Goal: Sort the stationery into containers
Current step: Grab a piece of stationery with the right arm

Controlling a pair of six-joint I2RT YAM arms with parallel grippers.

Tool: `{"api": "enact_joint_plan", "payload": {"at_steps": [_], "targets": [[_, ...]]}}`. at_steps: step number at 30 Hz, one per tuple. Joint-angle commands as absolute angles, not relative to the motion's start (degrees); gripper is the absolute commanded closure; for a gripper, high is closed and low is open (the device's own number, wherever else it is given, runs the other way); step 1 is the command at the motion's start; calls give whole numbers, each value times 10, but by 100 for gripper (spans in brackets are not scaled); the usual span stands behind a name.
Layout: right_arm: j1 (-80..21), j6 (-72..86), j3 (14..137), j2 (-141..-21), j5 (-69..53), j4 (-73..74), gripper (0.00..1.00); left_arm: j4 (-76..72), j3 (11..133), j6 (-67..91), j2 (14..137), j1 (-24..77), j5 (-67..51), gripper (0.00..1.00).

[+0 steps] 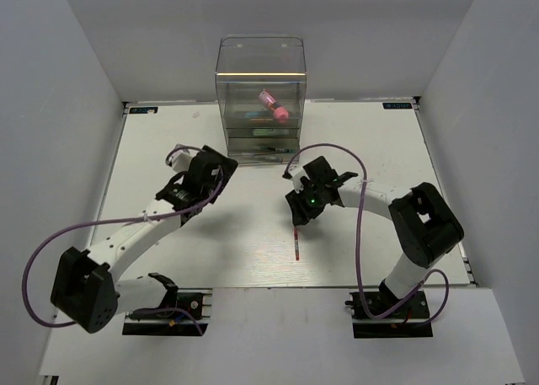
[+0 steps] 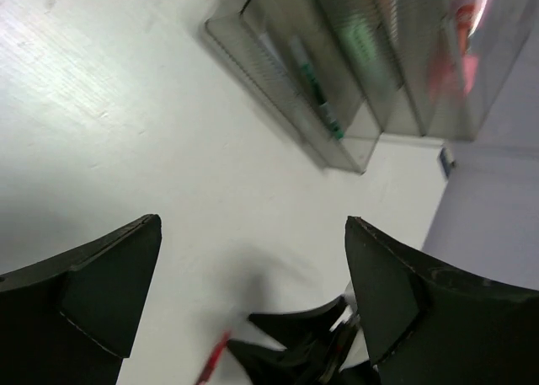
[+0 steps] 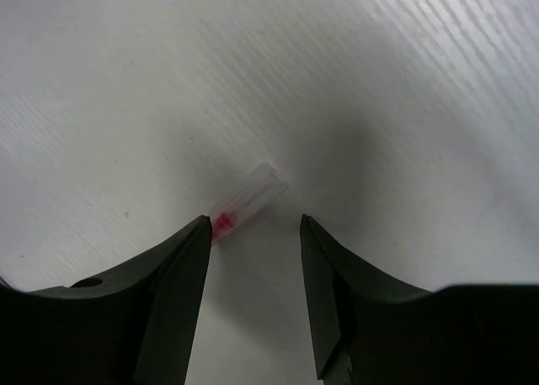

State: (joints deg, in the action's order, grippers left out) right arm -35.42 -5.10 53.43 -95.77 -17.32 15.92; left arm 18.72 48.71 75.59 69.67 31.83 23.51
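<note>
Tabletop (image 1: 168, 259): white, with pale walls (image 1: 67, 82) on the left, right and far sides.
Organiser (image 1: 259, 65): clear box standing at the far middle, with shallow drawers stacked under a see-through upper part.
Pink cylinder (image 1: 274, 104): you see it tilted inside that upper part.
Green pen (image 2: 316, 90): lies in one of the lower drawers.
Red pen (image 1: 297, 242): flat on the tabletop right of centre, well apart from the box, its far end under your right arm.
Right hand (image 3: 255, 225): hovers over the pen's clear end, fingers partly apart with a gap wider than the pen, gripping nothing.
Left hand (image 2: 253, 233): just near and left of the box, fingers spread wide, holding nothing.
</note>
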Motion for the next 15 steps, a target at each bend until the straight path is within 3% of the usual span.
{"api": "enact_joint_plan", "payload": {"at_steps": [1,15], "targets": [[-377,-25,565,-975,-112,185,46,223,457,700,643,327,217,1],[-441,-59,520,-984,-20,228,46,254,392,693,556,327,216,1]]}}
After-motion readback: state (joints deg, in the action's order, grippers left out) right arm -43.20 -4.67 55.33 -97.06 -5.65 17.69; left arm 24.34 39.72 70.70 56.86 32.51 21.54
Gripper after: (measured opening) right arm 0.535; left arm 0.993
